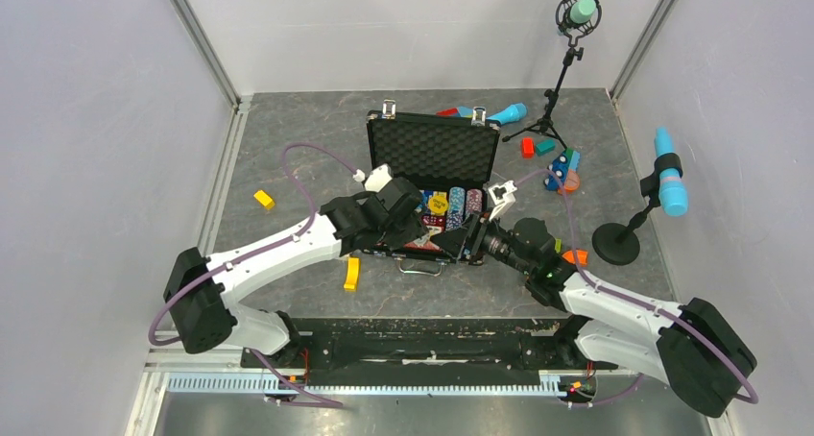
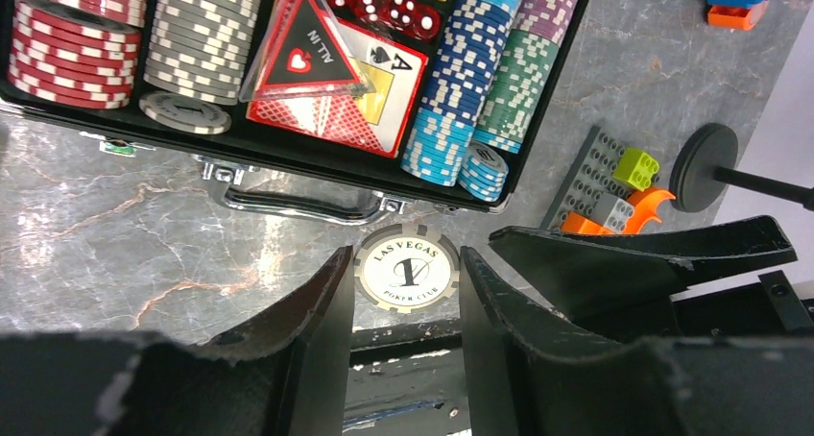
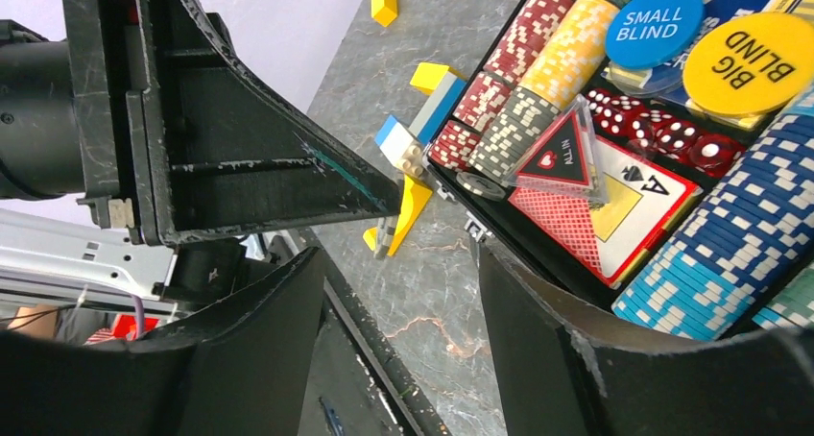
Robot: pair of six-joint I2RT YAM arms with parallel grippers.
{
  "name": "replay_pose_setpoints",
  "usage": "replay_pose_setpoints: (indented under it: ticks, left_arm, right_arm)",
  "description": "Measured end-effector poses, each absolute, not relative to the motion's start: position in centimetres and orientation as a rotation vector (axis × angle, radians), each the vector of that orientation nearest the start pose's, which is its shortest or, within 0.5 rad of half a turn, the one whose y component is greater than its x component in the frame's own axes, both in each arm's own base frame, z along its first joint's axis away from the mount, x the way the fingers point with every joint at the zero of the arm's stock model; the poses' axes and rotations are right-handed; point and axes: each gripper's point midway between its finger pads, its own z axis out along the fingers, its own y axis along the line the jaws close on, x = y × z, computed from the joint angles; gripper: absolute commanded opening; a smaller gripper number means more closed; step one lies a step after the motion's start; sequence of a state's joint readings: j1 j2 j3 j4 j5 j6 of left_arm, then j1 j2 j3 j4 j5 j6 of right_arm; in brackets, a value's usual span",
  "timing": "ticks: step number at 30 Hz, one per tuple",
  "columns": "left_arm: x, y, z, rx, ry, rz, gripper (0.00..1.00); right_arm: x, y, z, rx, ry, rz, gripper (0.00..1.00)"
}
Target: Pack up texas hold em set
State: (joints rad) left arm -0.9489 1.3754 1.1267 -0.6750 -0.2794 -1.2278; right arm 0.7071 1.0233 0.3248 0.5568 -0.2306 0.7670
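The black briefcase lies open mid-table, its foam-lined lid upright. Its tray holds rows of red, grey and blue chips, a card deck, a triangular "All in" marker and red dice. Blind buttons lie at the back. My left gripper is shut on a grey-and-white "Las Vegas" chip, held on edge above the case's front handle. My right gripper is open and empty beside the case's front right corner.
Both grippers are close together at the case's front edge. Toy blocks lie on the left, in front and on the right. Microphones on stands are on the right.
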Motion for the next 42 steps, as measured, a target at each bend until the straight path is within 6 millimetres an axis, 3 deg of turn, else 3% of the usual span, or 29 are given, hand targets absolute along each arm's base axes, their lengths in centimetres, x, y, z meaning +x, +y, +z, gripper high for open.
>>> replay_pose_setpoints:
  ticks: [20, 30, 42]
  left_arm:
    - [21.8, -31.1, 16.6, -0.444, 2.492, -0.640, 0.46]
    - [21.6, -31.5, 16.3, -0.432, 2.496, -0.643, 0.46]
    - [21.6, -31.8, 16.5, -0.427, 2.494, -0.651, 0.46]
  right_arm:
    - [21.3, 27.7, 16.2, -0.130, 1.887, 1.316, 0.45]
    - [21.3, 27.7, 16.2, -0.137, 1.883, 1.325, 0.29]
    - [21.1, 27.8, 16.1, -0.145, 1.888, 1.333, 0.17]
